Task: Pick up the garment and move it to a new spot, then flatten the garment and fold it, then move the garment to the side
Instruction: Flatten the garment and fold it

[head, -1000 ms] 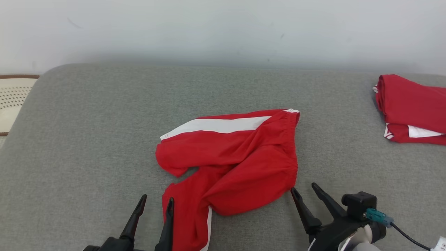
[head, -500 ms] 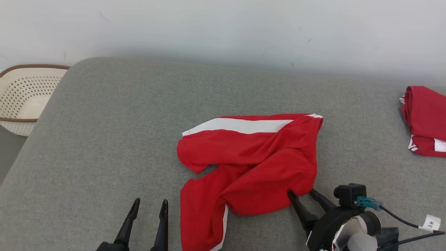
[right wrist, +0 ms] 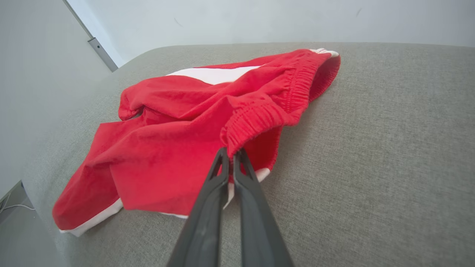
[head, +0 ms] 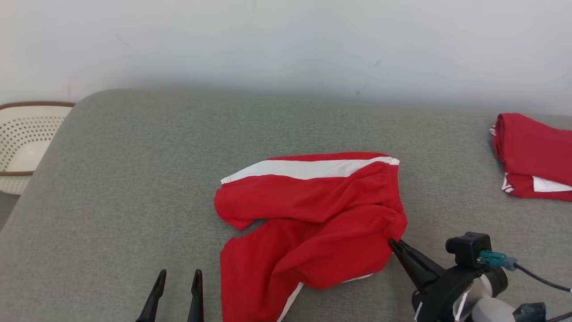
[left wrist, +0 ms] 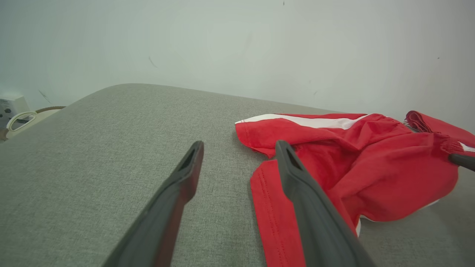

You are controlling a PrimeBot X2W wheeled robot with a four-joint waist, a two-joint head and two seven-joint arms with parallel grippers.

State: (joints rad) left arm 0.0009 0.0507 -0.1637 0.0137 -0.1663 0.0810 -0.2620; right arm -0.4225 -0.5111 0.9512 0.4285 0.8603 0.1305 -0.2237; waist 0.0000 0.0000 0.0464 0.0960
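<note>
The garment (head: 313,214) is a pair of red shorts with white side stripes, crumpled in the middle of the grey cushion (head: 134,179). My right gripper (head: 393,243) is shut on the elastic waistband at the garment's near right corner, and that corner is lifted a little. The right wrist view shows the garment (right wrist: 178,129) with the right gripper (right wrist: 231,152) pinching the waistband. My left gripper (head: 178,278) stands open at the lower left, just left of the near leg. In the left wrist view the left gripper (left wrist: 237,148) is open beside the garment (left wrist: 352,163), holding nothing.
A second red garment (head: 532,156) lies folded at the cushion's far right. A cream perforated basket (head: 22,143) sits off the cushion's left edge. A pale wall runs behind. Bare grey cushion spreads left of the shorts and in front of them.
My right gripper has shut on the waistband corner, which was between open fingers before, and the corner has risen. The head camera has shifted. The left gripper stays open.
</note>
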